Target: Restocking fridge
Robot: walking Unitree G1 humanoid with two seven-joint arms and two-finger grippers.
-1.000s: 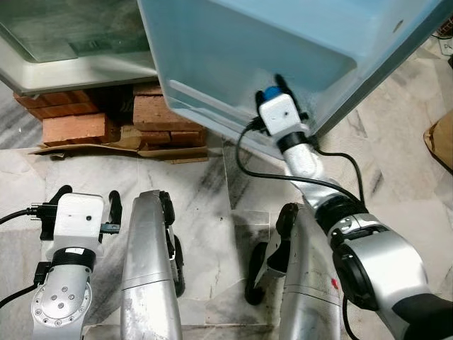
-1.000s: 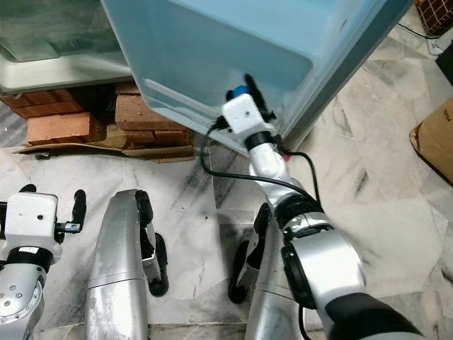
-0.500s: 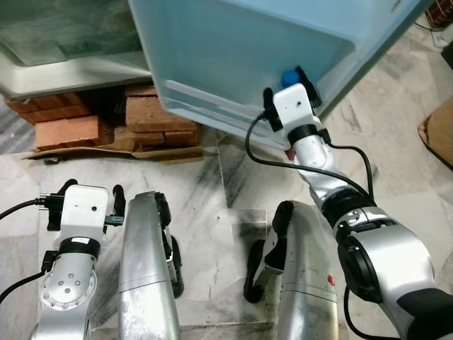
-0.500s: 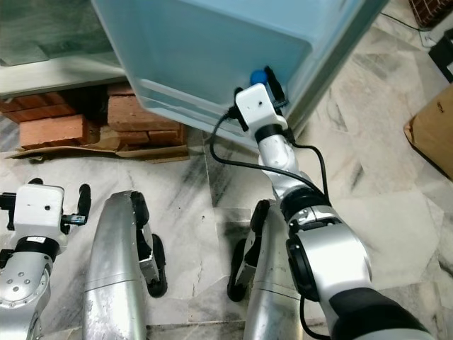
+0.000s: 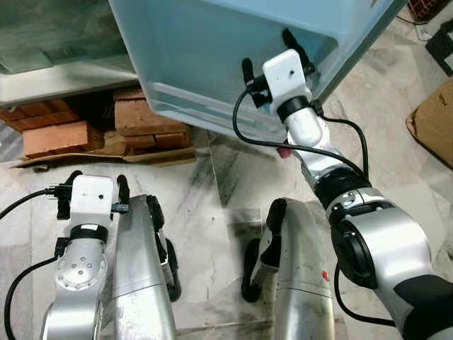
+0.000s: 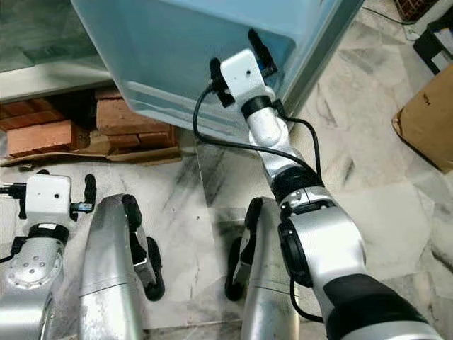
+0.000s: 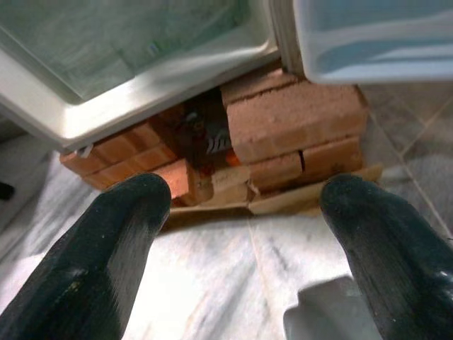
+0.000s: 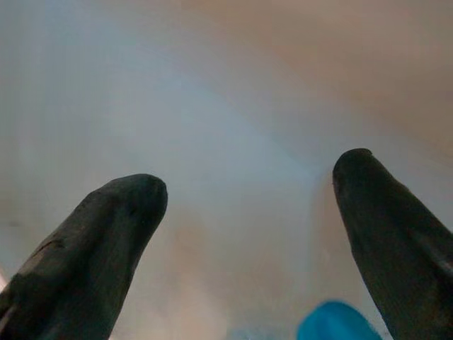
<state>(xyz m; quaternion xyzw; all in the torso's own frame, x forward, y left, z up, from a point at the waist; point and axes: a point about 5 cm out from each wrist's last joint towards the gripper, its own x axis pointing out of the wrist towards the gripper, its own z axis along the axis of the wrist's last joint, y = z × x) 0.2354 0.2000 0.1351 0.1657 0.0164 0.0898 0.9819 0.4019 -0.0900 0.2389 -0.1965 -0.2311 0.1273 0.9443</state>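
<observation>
Reaching up at 12 o'clock, the right tool point(image 5: 270, 49) is held spread inside the pale-blue fridge door point(image 5: 212, 57), a blue object point(image 8: 336, 322) just beneath its fingers. Half a second earlier it sat further right. The left tool point(image 7: 241, 234) hangs spread over the floor point(image 5: 212, 184).

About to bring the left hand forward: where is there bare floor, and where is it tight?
Bare marble floor lies between the bricks and the robot's legs, and to the right of the fridge door toward the cardboard box. Crowded: the right hand, fingers open, at the door shelf, with its cable looping below. The left hand is open, low.
</observation>
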